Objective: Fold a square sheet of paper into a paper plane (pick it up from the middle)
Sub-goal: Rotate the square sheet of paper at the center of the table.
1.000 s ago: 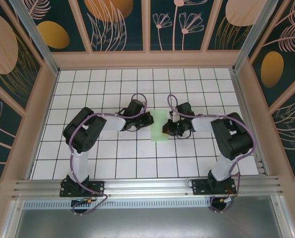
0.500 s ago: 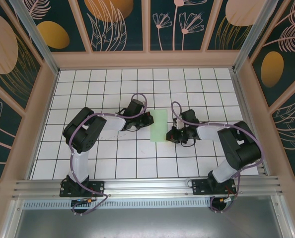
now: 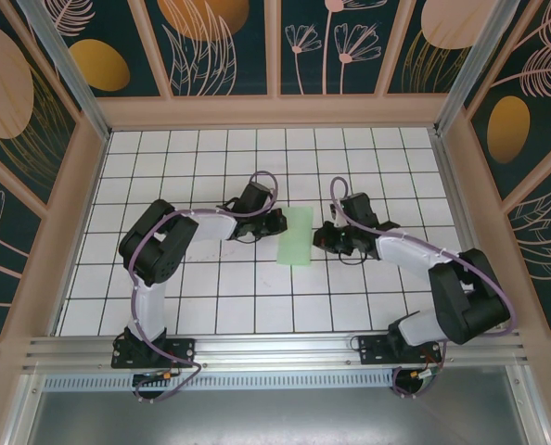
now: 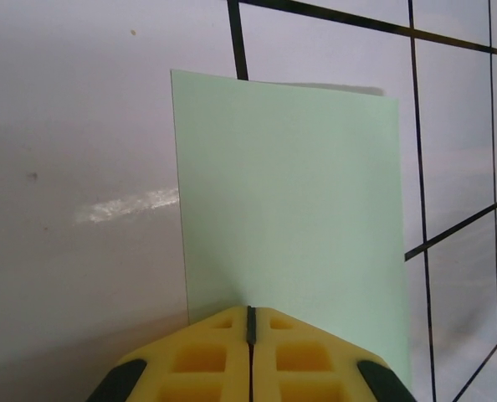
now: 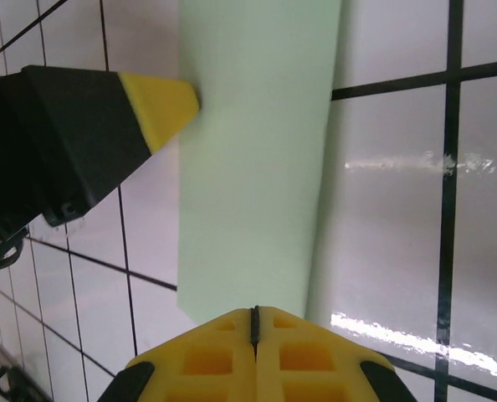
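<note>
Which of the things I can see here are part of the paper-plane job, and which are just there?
In the job:
green paper sheet, folded over
left gripper, shut, tip at the paper's edge
right gripper, shut, beside the paper

Just there:
white tiled table
flower-patterned walls
metal rail

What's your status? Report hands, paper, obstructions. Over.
Left hand shut, tip at the paper, left edge. Right hand shut, tip at its right side. Paper lying on the table, a narrow rectangle. Nothing in the way.
</note>
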Motion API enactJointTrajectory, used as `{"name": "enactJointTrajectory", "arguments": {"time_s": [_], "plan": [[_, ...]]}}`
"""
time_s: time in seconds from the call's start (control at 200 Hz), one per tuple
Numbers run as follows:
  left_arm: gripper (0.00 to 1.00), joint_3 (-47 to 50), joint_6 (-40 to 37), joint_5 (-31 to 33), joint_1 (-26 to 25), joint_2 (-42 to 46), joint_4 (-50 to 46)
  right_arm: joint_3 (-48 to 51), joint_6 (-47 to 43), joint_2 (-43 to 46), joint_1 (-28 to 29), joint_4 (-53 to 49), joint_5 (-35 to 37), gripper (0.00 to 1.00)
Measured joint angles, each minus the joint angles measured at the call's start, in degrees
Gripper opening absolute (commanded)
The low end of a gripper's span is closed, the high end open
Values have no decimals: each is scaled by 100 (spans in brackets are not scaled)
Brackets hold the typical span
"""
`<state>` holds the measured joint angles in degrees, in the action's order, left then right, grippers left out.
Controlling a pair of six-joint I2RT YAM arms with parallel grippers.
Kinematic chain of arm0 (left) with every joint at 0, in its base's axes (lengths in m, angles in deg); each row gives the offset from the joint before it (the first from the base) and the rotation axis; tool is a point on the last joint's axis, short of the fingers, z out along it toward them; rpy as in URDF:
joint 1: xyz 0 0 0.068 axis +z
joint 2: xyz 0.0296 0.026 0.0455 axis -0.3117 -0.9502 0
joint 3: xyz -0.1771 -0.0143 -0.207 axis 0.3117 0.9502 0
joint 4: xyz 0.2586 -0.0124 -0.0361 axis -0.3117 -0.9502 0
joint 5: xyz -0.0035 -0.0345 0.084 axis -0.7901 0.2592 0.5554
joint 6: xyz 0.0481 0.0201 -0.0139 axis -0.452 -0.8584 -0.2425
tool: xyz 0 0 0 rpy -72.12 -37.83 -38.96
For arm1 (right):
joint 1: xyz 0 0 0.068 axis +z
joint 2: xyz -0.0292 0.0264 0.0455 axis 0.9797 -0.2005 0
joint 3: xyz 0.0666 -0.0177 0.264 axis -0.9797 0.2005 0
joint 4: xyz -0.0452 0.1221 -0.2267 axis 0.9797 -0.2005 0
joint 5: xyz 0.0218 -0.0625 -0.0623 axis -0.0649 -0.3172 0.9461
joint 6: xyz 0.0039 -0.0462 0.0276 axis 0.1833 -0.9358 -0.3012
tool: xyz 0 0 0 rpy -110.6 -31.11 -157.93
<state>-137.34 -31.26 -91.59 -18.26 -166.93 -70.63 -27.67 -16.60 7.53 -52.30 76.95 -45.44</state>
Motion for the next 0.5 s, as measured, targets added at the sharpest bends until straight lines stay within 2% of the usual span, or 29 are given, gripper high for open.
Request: {"name": "enactJointTrajectory", "arguments": {"time_s": [0.265,0.5], "plan": [[25,-245,-81,127,46,358,-214,-57,262,-649,520,144,407,0],[39,363,203,291,385,1182,-114,-212,616,-1102,734,295,577,0]]}}
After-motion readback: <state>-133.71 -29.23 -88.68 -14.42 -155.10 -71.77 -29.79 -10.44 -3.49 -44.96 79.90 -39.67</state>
